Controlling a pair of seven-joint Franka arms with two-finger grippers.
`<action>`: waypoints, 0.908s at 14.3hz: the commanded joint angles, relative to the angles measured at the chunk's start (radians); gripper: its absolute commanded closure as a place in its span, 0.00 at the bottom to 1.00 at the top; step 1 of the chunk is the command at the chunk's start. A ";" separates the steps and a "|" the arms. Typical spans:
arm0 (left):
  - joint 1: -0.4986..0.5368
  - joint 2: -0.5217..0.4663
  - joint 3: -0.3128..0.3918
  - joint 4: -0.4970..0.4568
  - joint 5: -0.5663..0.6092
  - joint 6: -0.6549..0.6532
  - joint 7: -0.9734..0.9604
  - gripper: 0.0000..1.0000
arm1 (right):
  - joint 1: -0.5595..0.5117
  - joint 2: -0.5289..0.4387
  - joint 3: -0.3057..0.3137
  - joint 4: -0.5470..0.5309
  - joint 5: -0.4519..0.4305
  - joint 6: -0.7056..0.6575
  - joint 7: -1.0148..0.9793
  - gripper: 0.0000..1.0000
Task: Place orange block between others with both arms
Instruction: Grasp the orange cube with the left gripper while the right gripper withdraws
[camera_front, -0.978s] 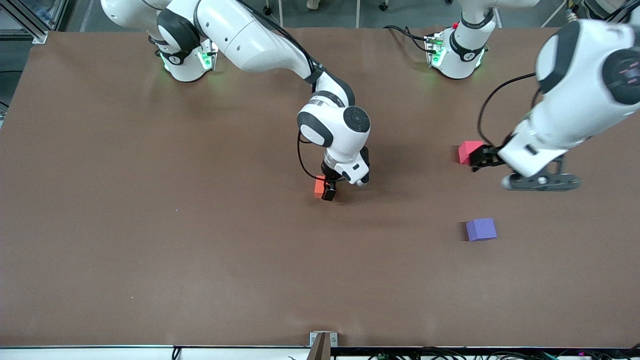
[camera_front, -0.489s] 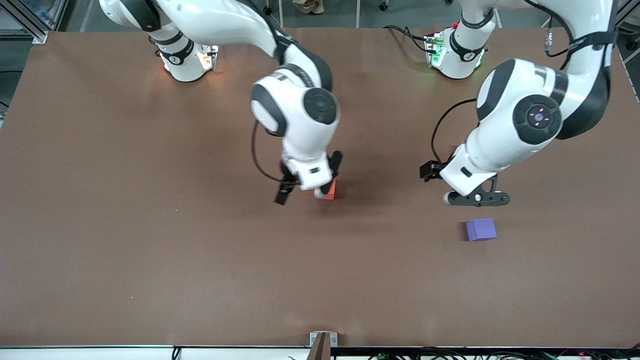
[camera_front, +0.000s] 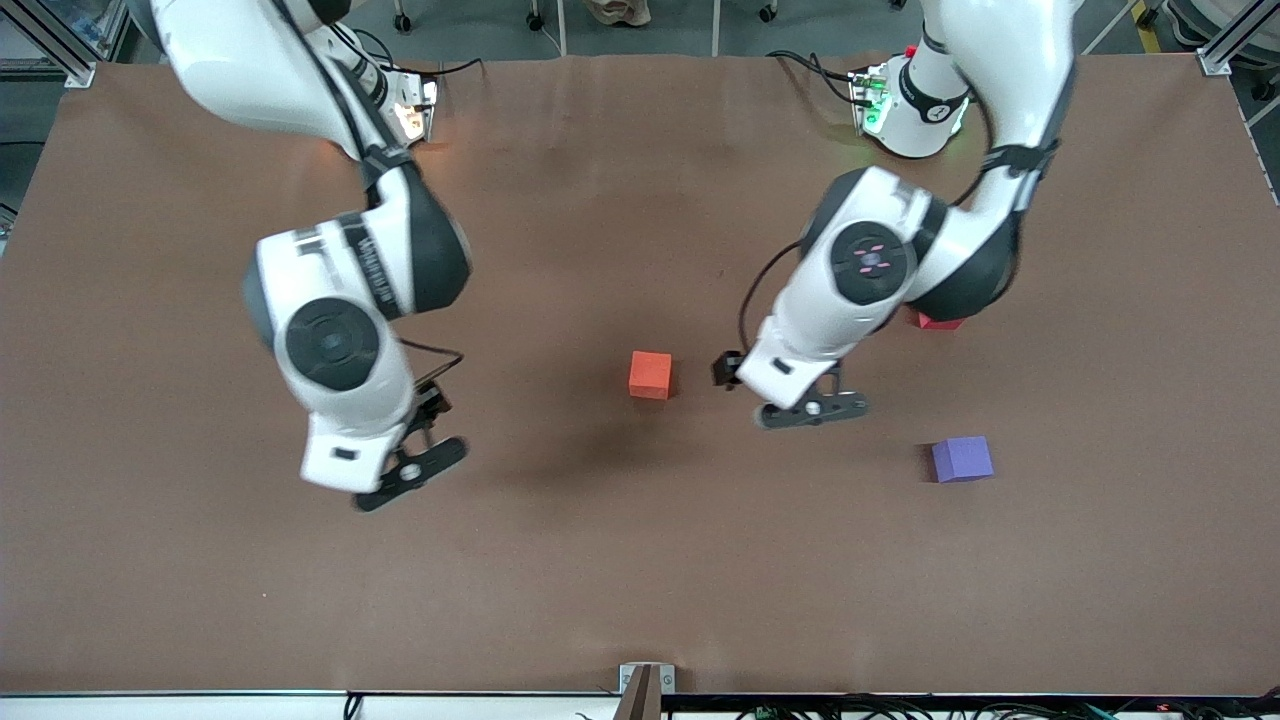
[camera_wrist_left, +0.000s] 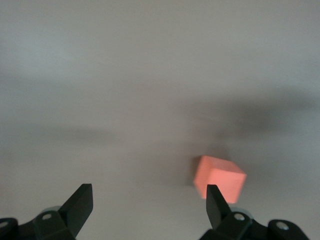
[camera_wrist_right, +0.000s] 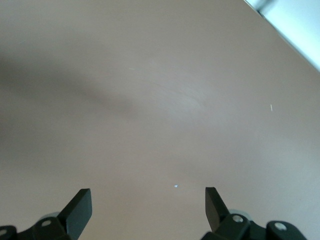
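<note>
Since a second ago the right arm has let go of the orange block (camera_front: 650, 374) and swung away toward its own end of the table; the block now sits alone on the brown table (camera_front: 640, 580), about mid-table. The right gripper (camera_wrist_right: 148, 209) hangs over bare tabletop, well apart from the block, its fingers spread wide with nothing between them.

The left arm has meanwhile come in from the pinkish-red cube (camera_front: 937, 321), which it was beside a second ago. That cube is now mostly hidden under the arm's elbow joint, only a sliver showing. The left gripper (camera_wrist_left: 150, 210) is now up in the air just beside the orange block, toward the left arm's end of the table. Its fingers stand apart and empty; in the left wrist view the block (camera_wrist_left: 219, 178) lies just off one fingertip (camera_wrist_left: 216, 201), not between the two.

The purple cube (camera_front: 962, 459) has not moved; it lies nearer to the front camera than the pinkish-red cube, with open table between them.

Lettering runs along the black band of the right arm's forearm, but it is too blurred to read. There are no containers on the table.
</note>
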 joint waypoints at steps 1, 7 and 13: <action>-0.098 0.124 0.033 0.123 0.031 0.034 -0.092 0.00 | -0.079 -0.026 0.022 -0.035 0.029 -0.003 0.224 0.00; -0.304 0.236 0.167 0.125 0.137 0.231 -0.258 0.00 | -0.291 -0.146 0.021 -0.032 0.057 -0.046 0.286 0.00; -0.381 0.282 0.195 0.114 0.220 0.231 -0.261 0.00 | -0.311 -0.391 -0.140 -0.205 0.241 -0.041 0.223 0.00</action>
